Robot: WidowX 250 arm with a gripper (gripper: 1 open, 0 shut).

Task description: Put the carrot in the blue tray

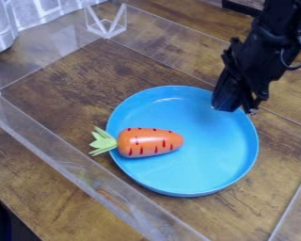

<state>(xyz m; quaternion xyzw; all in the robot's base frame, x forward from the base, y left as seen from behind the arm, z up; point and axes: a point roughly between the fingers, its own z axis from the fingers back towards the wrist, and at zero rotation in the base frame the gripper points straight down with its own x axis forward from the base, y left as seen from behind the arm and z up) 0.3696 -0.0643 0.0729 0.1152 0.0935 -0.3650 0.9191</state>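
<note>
Item, at left: one carrot (150, 142), orange with short dark stripes, its pale green leafy top pointing left. It lay on its side on the left part of the tray; the body was within the rim, and the leaves reached out over the edge. No gripper touched it.

Item, centre: one blue tray (198, 169), round, shallow, low-rimmed, set flat on the wooden tabletop (65, 85). Nothing but the carrot was seen lying in it.

Item, upper right: one dark gripper (224, 106), its tip at the far right part of the tray, near the rim, well apart from the carrot. Its fingers were together, with nothing seen held between them. Whether the tip touched the tray could not be told.

Step in hand: judged to be the close of the job, the carrot being placed and let go. The next move called for the arm to move slightly lower and to the left, further in from the rim, without pushing the tray. A nudge to the carrot seemed optional, to bring the leaves inside; a careless one might have rolled the plump body or tipped it outward over the left edge.
</note>
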